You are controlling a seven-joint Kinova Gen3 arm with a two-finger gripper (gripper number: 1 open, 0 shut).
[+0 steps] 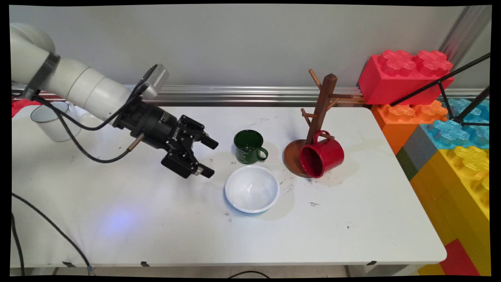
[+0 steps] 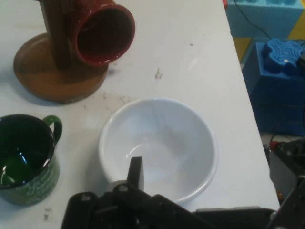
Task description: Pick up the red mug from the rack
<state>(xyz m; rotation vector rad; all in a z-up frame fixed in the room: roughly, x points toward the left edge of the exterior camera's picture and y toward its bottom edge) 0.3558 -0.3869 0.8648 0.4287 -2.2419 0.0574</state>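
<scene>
White arm (image 1: 78, 88) reaching rightward, low; gripper (image 1: 209, 156) tilted down, jaws spread.

White arm (image 1: 74, 84), black pincer (image 1: 209, 157), black cables (image 1: 78, 141).

The gripper's (image 2: 209, 191) black linkage fills the bottom edge, one finger (image 2: 136, 172) rising over the near rim of a white bowl (image 2: 159, 143) straight ahead; the other finger appears to sit at the lower right corner, mostly out of view. Ahead and left of the finger stands a green mug (image 2: 26, 160), upright, handle toward the bowl. Farther ahead on the left, a red mug (image 2: 102, 31) hangs tilted on a wooden mug stand (image 2: 57, 78), its mouth facing the gripper. Blue blocks (image 2: 276, 71) lie beyond the table (image 2: 190, 57) edge on the right.
</scene>
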